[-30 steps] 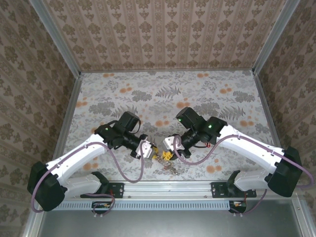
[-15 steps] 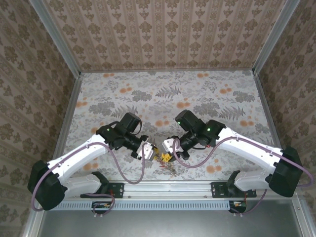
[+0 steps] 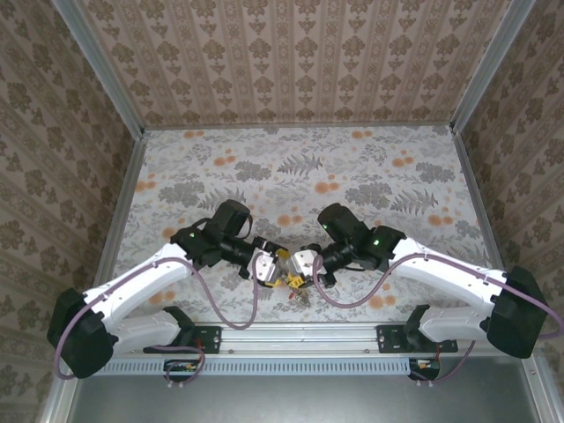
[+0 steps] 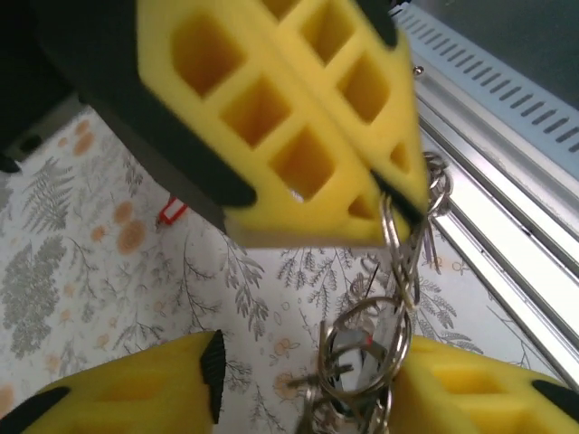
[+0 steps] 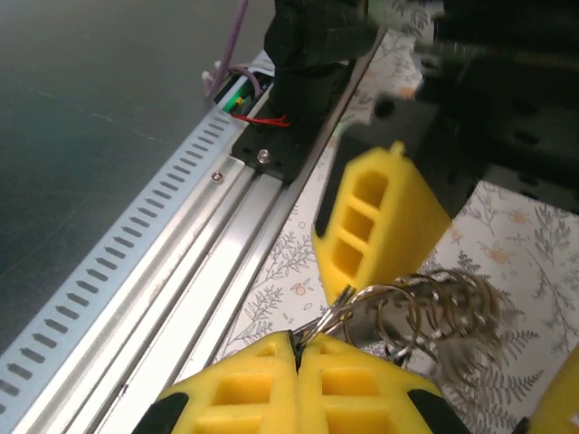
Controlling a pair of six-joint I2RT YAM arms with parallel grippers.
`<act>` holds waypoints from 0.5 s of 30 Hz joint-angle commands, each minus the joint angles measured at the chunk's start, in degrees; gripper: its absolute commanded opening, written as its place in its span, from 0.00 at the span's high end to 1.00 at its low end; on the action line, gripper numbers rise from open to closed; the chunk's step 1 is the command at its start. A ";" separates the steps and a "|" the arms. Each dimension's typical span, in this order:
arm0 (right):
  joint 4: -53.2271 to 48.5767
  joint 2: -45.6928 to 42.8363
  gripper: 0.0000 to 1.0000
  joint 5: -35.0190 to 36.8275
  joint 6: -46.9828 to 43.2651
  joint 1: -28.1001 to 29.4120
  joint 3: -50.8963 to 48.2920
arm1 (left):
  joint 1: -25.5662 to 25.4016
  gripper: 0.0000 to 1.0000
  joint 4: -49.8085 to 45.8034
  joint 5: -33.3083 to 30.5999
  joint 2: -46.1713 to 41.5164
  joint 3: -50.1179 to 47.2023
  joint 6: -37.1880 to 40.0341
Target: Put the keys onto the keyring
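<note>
the right pincer (image 5: pixel 298 360) is pressed shut on a wire loop of the keyring (image 5: pixel 425 312), holding it up off the table (image 3: pixel 352 167) so that the linked loops hang free and steady for the other arm

the left pincer (image 4: pixel 308 384) faces it with its pads standing well apart, one on either side of the dangling loops and gripping nothing; its right pad is just beside or against them, i cannot tell which

a speck of red inside the lowest loop is probably a key head threaded on; one red key (image 4: pixel 170 212) lies flat on the table, apart from the bunch

both pincers meet at the near middle of the table, close to the slotted metal rail (image 5: pixel 181 244) along the near edge, so a dropped key could roll onto it

open room lies on the far side, where the patterned cloth is bare, and the left and right walls are close to the arms' outer ends, so any swing is best made away from the rail
</note>
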 commanded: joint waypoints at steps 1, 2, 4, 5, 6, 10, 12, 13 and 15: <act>5.44 -2.05 1.00 1.13 2.36 0.01 -2.06 | 0.04 0.43 2.42 1.69 -2.99 -0.41 -0.94; 5.91 -2.18 1.00 1.50 2.62 -0.10 -2.35 | 0.16 0.42 1.87 1.59 -3.64 -0.52 -1.08; 6.71 -2.62 1.00 2.11 3.09 -0.31 -2.99 | 0.57 0.42 0.67 1.31 -5.42 -0.86 -1.71; 7.37 -2.92 1.00 2.26 3.55 -0.54 -3.40 | 0.80 0.42 0.15 1.24 -6.27 -1.19 -1.94; 8.18 -3.23 1.00 2.36 4.13 -0.72 -3.91 | 0.96 0.42 -0.26 1.14 -7.36 -1.46 -2.53; 11.71 -4.45 1.00 2.52 6.56 -1.50 -5.76 | 1.46 0.41 0.64 1.05 -11.56 -3.16 -6.57; 13.10 -4.76 1.00 2.88 7.32 -1.52 -6.55 | 1.57 0.40 2.53 1.05 -13.79 -4.45 -9.55; 13.88 -4.89 1.00 2.95 7.74 -1.57 -6.92 | 1.55 0.40 3.74 1.05 -14.72 -5.15 -11.16; 15.26 -4.91 1.00 2.88 8.53 -1.62 -7.54 | 1.59 0.40 5.46 1.22 -15.89 -6.31 -13.71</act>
